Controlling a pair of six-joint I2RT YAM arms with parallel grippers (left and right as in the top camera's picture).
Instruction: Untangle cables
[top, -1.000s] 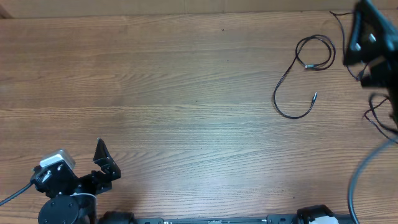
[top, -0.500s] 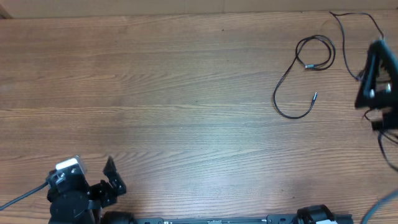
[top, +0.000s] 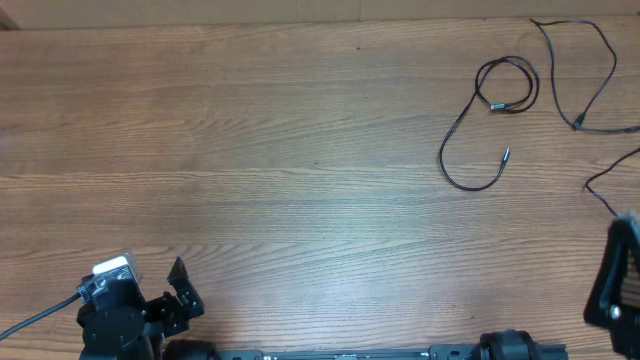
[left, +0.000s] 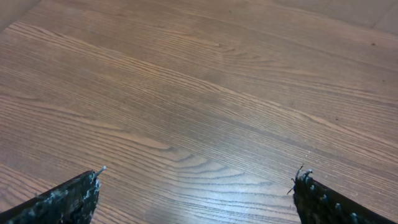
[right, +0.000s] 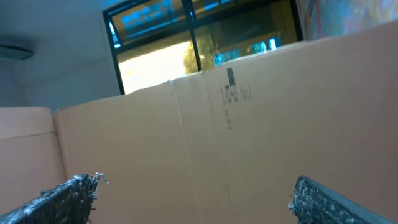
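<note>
Thin black cables lie on the wooden table at the far right. One cable (top: 470, 135) makes a small loop and a hook shape, with a plug end near its middle. A second cable (top: 590, 60) curves along the top right corner. A third cable (top: 605, 190) shows at the right edge. My left gripper (top: 180, 285) is open and empty at the near left corner, its fingers (left: 198, 186) spread over bare wood. My right gripper (top: 615, 275) is at the near right edge; its fingers (right: 196, 193) are open, empty and point up at a cardboard wall.
A cardboard wall (right: 249, 137) stands behind the table, with a window (right: 199, 31) above it. The table's far edge (top: 300, 22) runs along the top of the overhead view.
My right arm has pulled back from the cables at the far right to the near right edge. My left arm has drawn slightly toward the near edge and to the right.
</note>
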